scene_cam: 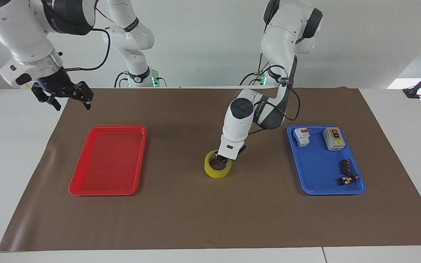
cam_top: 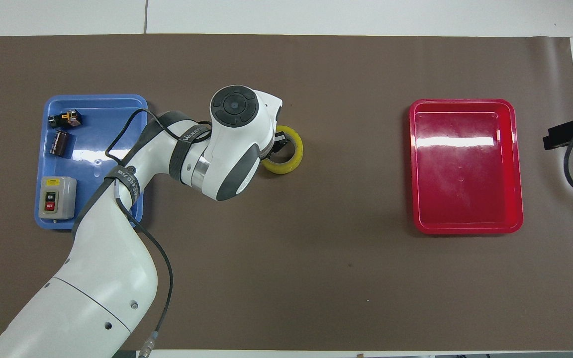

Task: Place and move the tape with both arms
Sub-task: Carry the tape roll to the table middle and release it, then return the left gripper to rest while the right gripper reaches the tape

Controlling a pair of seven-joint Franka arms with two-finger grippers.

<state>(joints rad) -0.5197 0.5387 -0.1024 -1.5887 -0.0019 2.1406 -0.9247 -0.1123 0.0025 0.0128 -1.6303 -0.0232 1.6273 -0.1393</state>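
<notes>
The yellow tape roll lies flat and low on the brown mat, midway between the two trays; it also shows in the overhead view. My left gripper reaches down from above and is shut on the roll's rim on the side nearer the robots; in the overhead view the wrist hides most of it. My right gripper hangs open and empty in the air over the mat's corner at the right arm's end, and only its tip shows in the overhead view.
An empty red tray lies toward the right arm's end. A blue tray toward the left arm's end holds a breaker, a grey switch box and small black cylinders.
</notes>
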